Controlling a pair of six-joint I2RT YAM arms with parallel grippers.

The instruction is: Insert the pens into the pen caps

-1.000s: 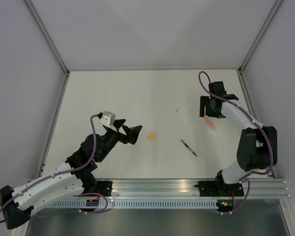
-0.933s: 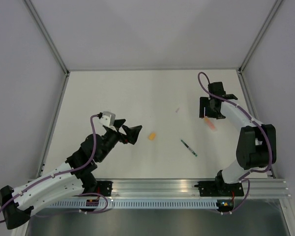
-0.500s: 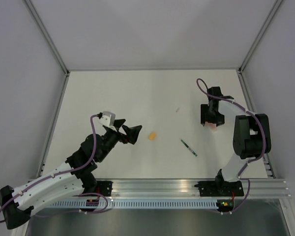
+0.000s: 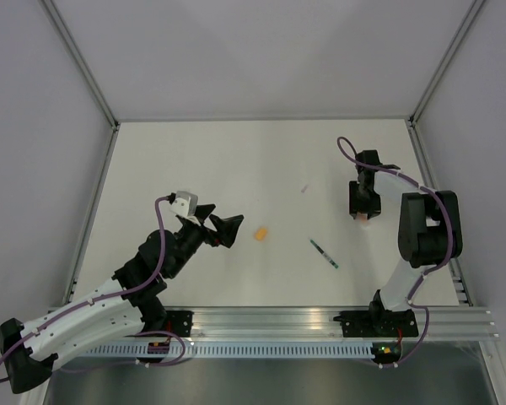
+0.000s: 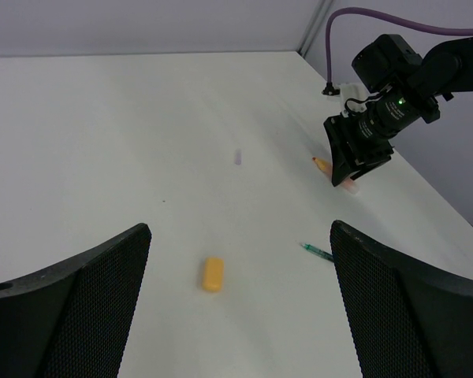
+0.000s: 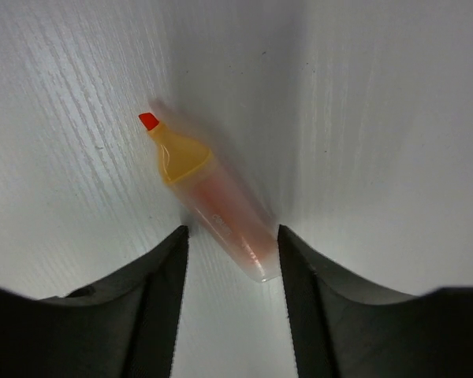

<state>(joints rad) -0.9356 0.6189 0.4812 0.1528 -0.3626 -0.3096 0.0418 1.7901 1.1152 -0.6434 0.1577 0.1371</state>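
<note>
Clerk: Now, where does the orange-pink pen (image 6: 217, 201) lie?

Inspector: Flat on the white surface (image 4: 194, 160), well to the right of the orange cap (image 4: 261, 234) and a little beyond it. It is uncapped, with a red tip, a yellow collar and a clear pinkish barrel, and it lies at a slant.

Clerk: And the right end effector (image 6: 231, 236)?

Inspector: Directly over that pen, pointing down. Its two fingers (image 6: 162, 276) straddle the rear end of the barrel at a middling width. One finger looks to be against the barrel, and a sliver of surface shows between the other finger and the pen. As far as the wrist view shows, it is not clamped. The pen rests on the surface.

Clerk: The other things?

Inspector: The dark green pen (image 4: 324, 254) lies to the right of the cap, on its near side and apart from it. The pale grey cap (image 4: 304, 189) lies to the right of the orange cap and beyond it. It is too small to report further.

Clerk: The orange cap itself?

Inspector: It lies on its side, alone and touching no pen.

Clerk: The left end effector (image 4: 226, 216)?

Inspector: Just left of the cap and above the surface, with its jaws spread wide and empty.
</note>
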